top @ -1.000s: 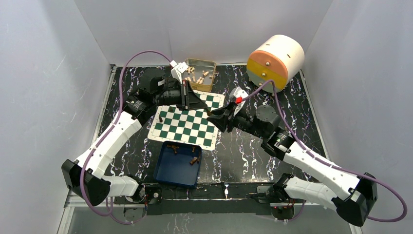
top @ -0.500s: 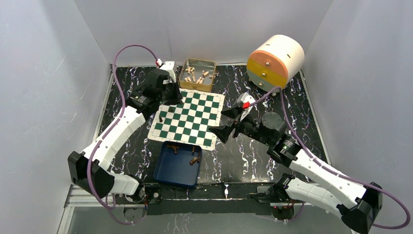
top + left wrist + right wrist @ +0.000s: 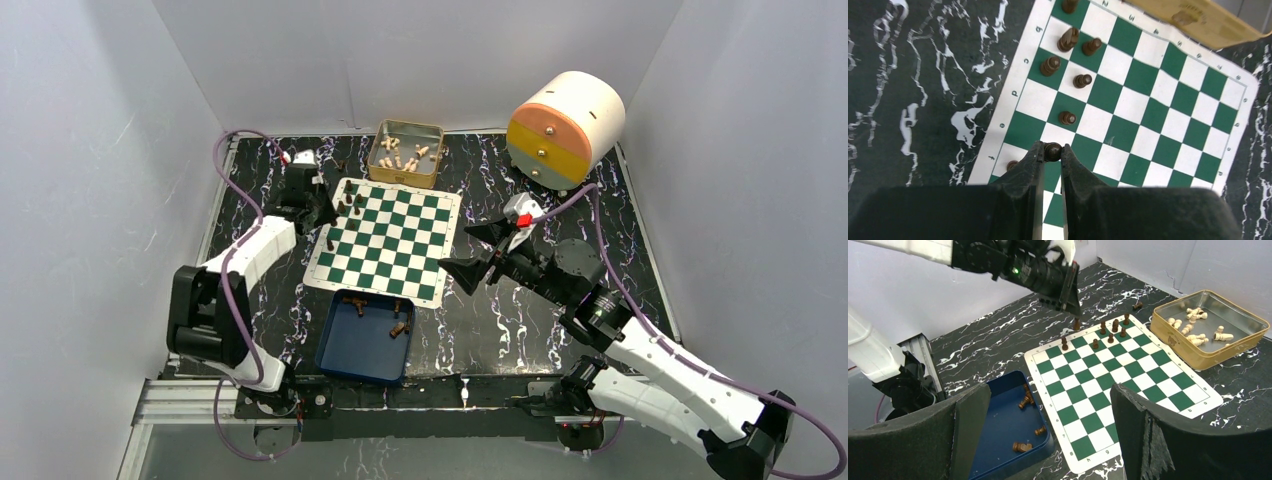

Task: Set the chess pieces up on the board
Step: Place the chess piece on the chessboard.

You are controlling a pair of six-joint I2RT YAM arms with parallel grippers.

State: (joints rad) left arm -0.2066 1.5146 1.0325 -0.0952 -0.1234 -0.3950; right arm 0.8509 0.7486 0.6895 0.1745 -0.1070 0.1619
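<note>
Left gripper [image 3: 1052, 155] pinching one dark chess piece [image 3: 1052, 149] at left edge of board [image 3: 1153, 107], lower centre of wrist frame, other pieces [image 3: 1066, 118] standing upper left; right gripper [image 3: 458, 248] jaws spread wide.

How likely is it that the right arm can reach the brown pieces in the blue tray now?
Probably yes. The right claw is open and empty beside the board's right edge; the blue tray lies open-topped nearby, nothing over its brown pieces. The left claw is away at the board's left edge.
</note>
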